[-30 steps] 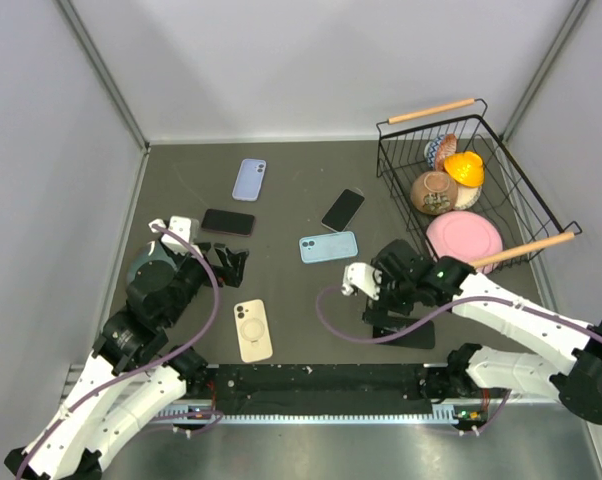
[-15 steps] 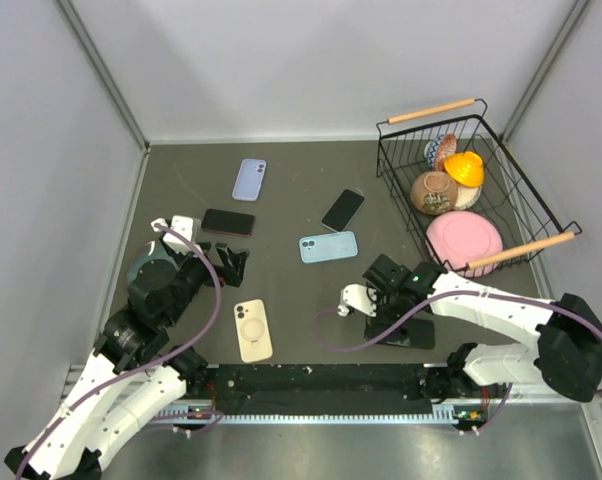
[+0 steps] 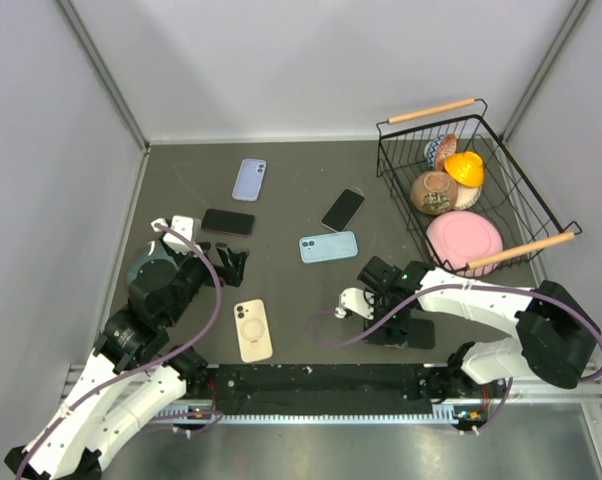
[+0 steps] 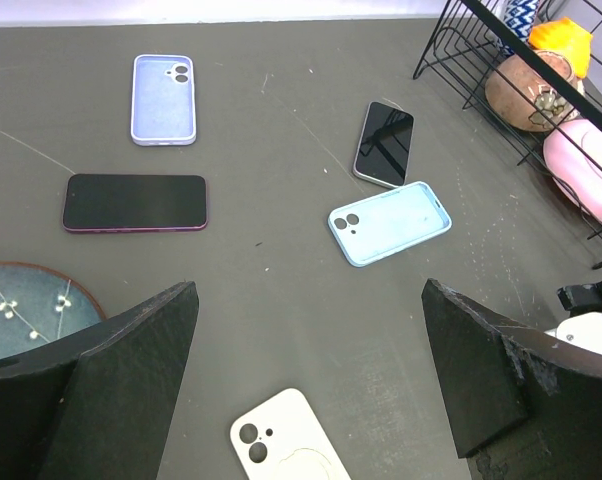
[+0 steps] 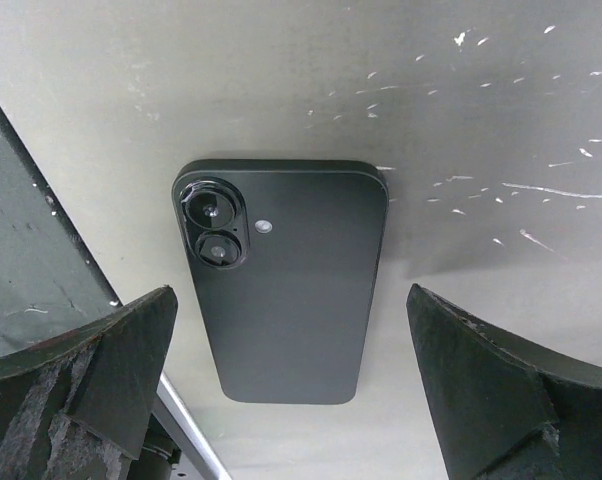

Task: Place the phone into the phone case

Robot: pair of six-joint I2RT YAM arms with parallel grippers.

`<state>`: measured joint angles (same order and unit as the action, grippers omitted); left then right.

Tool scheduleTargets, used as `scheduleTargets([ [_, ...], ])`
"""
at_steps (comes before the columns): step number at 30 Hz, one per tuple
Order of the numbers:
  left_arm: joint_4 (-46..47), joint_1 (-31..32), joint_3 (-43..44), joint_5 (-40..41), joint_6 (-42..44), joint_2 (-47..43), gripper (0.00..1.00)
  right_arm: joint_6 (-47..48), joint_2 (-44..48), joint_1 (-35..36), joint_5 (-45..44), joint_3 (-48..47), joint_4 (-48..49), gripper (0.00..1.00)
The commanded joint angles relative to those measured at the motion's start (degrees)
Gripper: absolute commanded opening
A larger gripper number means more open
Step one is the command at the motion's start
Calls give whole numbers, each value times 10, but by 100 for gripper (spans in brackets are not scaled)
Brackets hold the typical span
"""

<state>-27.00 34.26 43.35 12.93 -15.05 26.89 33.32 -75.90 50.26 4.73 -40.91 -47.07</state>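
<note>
A black phone (image 5: 281, 300) lies face down, camera side up, near the table's front edge, and also shows in the top view (image 3: 417, 335). My right gripper (image 5: 291, 295) is open just above it, one finger on each long side, not touching; it also shows in the top view (image 3: 389, 310). A cream case (image 3: 253, 330), a light blue case (image 3: 329, 246) and a lilac case (image 3: 249, 180) lie on the table. My left gripper (image 4: 309, 290) is open and empty above the table, beyond the cream case (image 4: 281, 440).
Two more black phones (image 3: 228, 221) (image 3: 343, 209) lie screen up mid-table. A wire basket (image 3: 501, 215) with bowls and a pink plate stands at the right. A teal plate (image 4: 21, 310) sits by my left gripper. The front rail (image 3: 321, 400) runs close in front of the face-down phone.
My right gripper has moved down and towards the front edge, and now straddles the face-down black phone. The left arm has not moved.
</note>
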Motion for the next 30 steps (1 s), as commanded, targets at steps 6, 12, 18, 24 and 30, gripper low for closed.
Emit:
scheduleTargets([
  [6, 20, -2, -4, -1, 3, 8, 99, -13, 12, 5, 9, 9, 46, 99],
  [12, 20, -1, -5, -1, 1, 4, 99, -17, -2, 5, 6, 11, 65, 99],
  [18, 18, -2, -5, 1, 0, 2, 99, -31, -27, 5, -1, 13, 63, 99],
  [24, 16, -1, -6, 6, 0, -2, 99, -26, -35, 5, -17, 14, 60, 99],
  [30, 15, -1, -7, 10, -5, 2, 97, -19, -33, 5, -38, 10, 74, 89],
])
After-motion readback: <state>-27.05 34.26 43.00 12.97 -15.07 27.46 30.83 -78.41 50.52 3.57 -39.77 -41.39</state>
